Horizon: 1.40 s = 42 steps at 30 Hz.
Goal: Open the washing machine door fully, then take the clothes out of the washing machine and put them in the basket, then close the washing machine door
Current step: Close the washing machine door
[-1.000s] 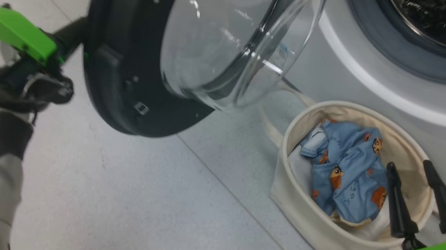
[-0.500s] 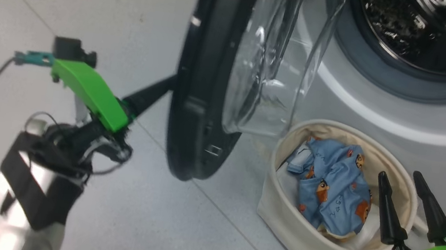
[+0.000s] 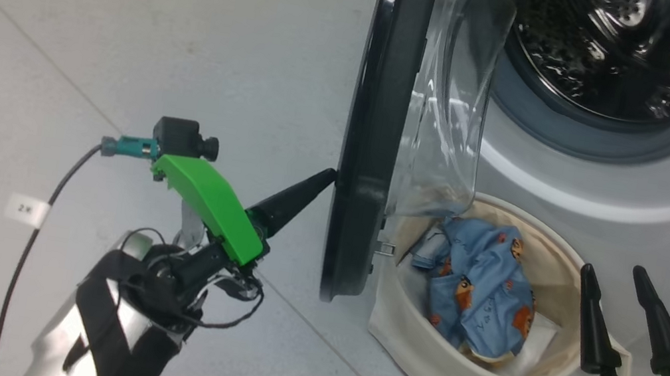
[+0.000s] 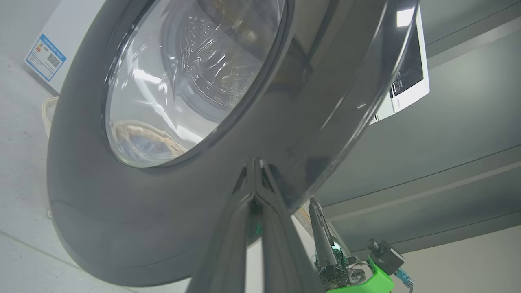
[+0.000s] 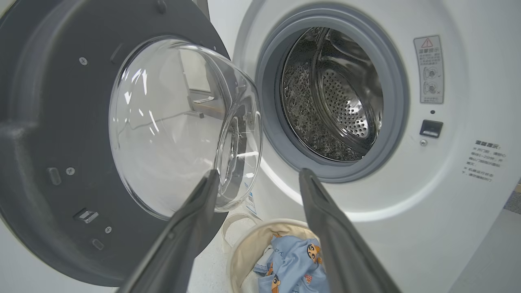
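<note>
The washing machine [image 3: 644, 190] is taking up the upper right of the head view, its grey-ringed drum mouth standing uncovered. The washing machine door [image 3: 379, 121] is hanging partly swung out, edge-on down the middle of the frame, with its clear glass bulge facing the drum. In the right wrist view its inner face [image 5: 49, 122] is sitting at the left. The basket [image 3: 447, 374] is standing on the floor at lower centre-right, just below the door's lower edge and close against the machine's front. The clothes [image 3: 480, 292] are lying crumpled inside it, blue with orange animals.

The left fingers [image 3: 293, 198] are reaching up from the lower left, pressed together with nothing between them. Their tip is meeting the door's glossy outer rim [image 4: 163, 219], seemingly touching it, though the reflection is making the contact hard to judge. The right fingers [image 3: 592, 323] are standing spread wide apart at the lower right, holding nothing, just beside the basket's right rim.
</note>
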Tool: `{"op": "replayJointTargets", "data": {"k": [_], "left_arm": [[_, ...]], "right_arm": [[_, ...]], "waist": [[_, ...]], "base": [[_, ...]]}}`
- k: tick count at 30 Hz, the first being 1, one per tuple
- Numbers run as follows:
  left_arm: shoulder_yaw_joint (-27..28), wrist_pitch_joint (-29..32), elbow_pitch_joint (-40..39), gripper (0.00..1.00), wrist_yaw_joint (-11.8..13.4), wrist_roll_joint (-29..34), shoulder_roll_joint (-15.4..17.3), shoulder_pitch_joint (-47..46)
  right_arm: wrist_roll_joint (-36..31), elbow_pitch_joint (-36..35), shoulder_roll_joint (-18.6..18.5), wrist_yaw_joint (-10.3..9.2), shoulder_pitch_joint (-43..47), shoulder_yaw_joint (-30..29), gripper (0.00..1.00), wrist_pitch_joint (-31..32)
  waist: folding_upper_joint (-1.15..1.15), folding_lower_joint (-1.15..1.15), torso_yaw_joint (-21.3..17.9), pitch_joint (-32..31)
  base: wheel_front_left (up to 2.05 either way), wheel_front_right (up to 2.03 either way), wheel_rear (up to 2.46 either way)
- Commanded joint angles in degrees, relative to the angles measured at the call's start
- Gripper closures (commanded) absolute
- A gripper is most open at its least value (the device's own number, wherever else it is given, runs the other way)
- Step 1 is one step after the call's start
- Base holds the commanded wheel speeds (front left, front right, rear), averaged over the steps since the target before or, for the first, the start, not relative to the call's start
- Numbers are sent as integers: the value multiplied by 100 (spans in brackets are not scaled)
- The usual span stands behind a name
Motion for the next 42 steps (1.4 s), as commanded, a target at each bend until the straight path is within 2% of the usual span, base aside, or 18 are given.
{"op": "replayJointTargets", "data": {"k": [1,10,18,34,42], "left_arm": [[21,-140,-170,100,-40,-69,16,-177],[-519,-932,24,100,-40,-242,8,-405],[-814,-1553,409,100,-41,-267,17,-696],[-872,-2689,1208,100,-41,-145,625,-939],[-869,-3162,1705,100,-41,-124,874,-1088]], "right_arm": [[-63,-180,-58,30,31,15,0,-80],[-114,-273,-23,30,13,-92,0,-75],[-125,-314,28,30,-38,-204,0,-98],[-92,-101,274,30,-147,-121,0,-171],[-99,-50,313,30,-225,-1,0,-174]], "waist": [[0,0,-133,0],[0,0,-706,79],[0,0,-1559,203],[0,0,-3634,198],[0,0,-4227,138]], "base": [[0,0,0],[0,0,0],[0,0,0],[0,0,0],[0,0,0]]}}
